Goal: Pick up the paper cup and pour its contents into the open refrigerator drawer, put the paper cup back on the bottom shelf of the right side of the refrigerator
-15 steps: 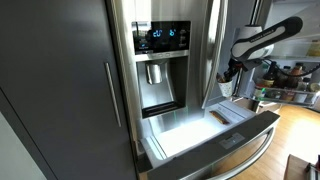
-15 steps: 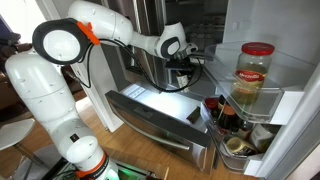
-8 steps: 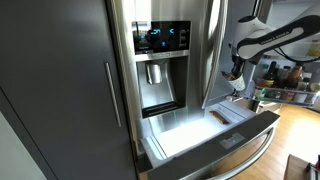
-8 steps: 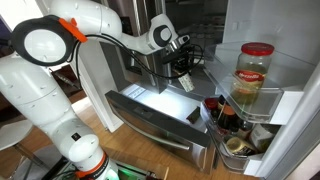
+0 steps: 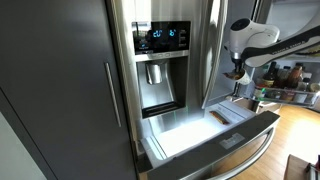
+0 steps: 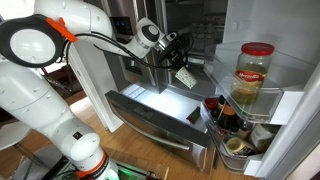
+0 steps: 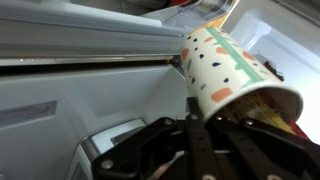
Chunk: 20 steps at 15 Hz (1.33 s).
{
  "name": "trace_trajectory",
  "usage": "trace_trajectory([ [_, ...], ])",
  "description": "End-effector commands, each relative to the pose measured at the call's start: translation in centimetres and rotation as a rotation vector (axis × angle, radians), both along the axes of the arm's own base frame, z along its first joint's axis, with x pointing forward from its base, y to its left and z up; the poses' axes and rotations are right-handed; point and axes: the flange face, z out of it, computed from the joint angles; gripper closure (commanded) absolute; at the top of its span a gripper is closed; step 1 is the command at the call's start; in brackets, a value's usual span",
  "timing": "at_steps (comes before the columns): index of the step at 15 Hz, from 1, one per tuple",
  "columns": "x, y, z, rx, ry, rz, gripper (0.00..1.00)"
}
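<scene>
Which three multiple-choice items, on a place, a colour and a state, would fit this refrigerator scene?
1. Where is the white paper cup with coloured spots?
A. on a door shelf
B. in the robot's hand
C. lying inside the drawer

2. What colour lights the refrigerator's display panel?
A. red
B. green
C. blue

3. How is the wide stainless-steel drawer with white interior?
A. pulled open
B. shut
C. removed

Key: B, the shut hand grips the cup; C, the panel glows blue; A, its white interior shows.
</scene>
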Motion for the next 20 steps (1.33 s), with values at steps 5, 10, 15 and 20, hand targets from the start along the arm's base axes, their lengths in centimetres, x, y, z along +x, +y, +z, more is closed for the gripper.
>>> trace_trajectory([
  [5,-2.0,4.6,-1.1,-0.244,0.014,0.158,0.99],
  [10,-1.3,4.7,-1.3,-0.211,0.014,0.144,0.97],
  [15,-0.8,5.6,-1.4,-0.319,0.152,0.199,0.99],
  [20,-0.4,6.8,-1.2,-0.509,0.285,0.277,0.99],
])
